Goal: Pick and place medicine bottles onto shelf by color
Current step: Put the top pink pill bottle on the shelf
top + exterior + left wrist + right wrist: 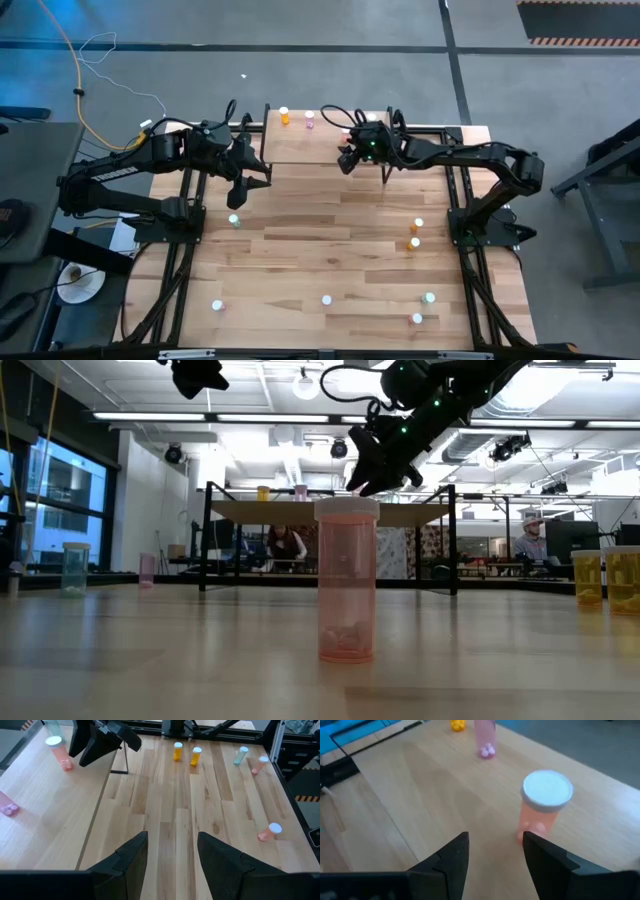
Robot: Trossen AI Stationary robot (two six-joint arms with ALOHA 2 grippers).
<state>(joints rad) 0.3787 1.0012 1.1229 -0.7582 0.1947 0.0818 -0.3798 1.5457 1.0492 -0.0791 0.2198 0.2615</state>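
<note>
The light-wood shelf [300, 145] stands at the table's far edge. An orange bottle [285, 116] and a pink bottle [310, 121] stand on it. My right gripper [492, 850] hovers open and empty over the shelf [420, 795]. A salmon-pink bottle with a white cap [545, 805] stands upright on its base just ahead of the fingertips. My left gripper [172, 850] [240, 192] is open and empty above the table, just left of the shelf. A teal bottle [234, 220] stands on the table near it.
Loose bottles stand on the table: two orange ones [416, 234] at the right, pink ones [217, 305] [326, 299] [417, 319] and a teal one [429, 297] near the front edge. Black frame rails [185, 250] run along both sides.
</note>
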